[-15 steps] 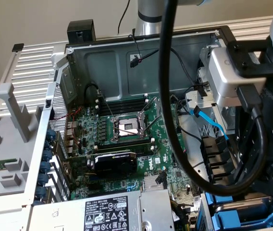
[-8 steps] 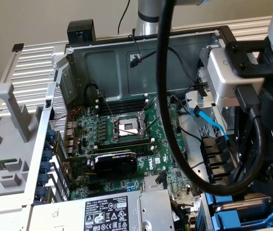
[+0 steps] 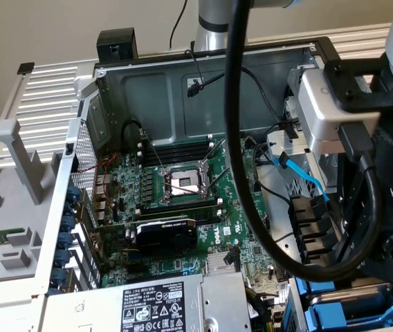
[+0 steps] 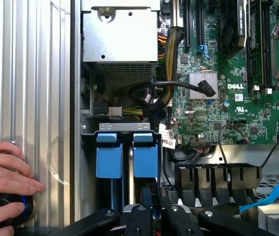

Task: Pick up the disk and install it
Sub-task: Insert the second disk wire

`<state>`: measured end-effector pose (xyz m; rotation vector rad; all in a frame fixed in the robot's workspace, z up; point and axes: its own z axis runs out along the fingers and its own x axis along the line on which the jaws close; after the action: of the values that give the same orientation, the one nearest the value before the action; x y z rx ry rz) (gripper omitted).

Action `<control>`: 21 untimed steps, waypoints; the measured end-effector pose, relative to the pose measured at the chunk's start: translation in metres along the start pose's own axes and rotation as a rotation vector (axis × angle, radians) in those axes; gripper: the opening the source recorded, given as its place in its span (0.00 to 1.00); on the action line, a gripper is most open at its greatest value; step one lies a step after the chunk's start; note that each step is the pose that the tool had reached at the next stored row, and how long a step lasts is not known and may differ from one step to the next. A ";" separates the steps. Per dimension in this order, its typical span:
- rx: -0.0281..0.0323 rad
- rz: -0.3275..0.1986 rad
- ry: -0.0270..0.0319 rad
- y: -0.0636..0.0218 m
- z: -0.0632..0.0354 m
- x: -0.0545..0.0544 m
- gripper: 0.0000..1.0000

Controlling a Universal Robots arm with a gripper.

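The disk (image 4: 145,155) stands on edge in the drive bay at the corner of the open computer case, its bright blue carrier end facing the wrist camera. A second blue carrier (image 4: 109,155) sits in the slot beside it. My gripper (image 4: 153,196) is right at the end of the disk, with its black fingers (image 4: 139,214) drawn close together on the carrier's edge. In the exterior view, blue carriers (image 3: 352,315) show at the lower right under the arm's wrist (image 3: 362,90). The contact itself is partly hidden.
A grey power-supply box (image 4: 120,34) lies beside the bay, with the green motherboard (image 4: 228,98) and cable bundles past it. A blue cable (image 3: 300,176) runs by the bay. A person's hand (image 4: 7,167) rests on a black round knob (image 4: 4,209) on the ribbed panel (image 4: 26,73).
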<state>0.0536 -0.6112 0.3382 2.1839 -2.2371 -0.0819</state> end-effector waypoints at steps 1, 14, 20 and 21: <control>0.0000 0.000 -0.0002 0.0001 -0.0004 0.000 0.16; 0.0000 0.000 0.0000 0.0002 -0.0044 0.000 0.16; 0.0006 0.000 -0.0025 0.0002 -0.0048 0.000 0.16; 0.0009 0.000 -0.0029 0.0002 -0.0049 0.000 0.16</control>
<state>0.0536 -0.6112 0.3431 2.1859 -2.2388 -0.0842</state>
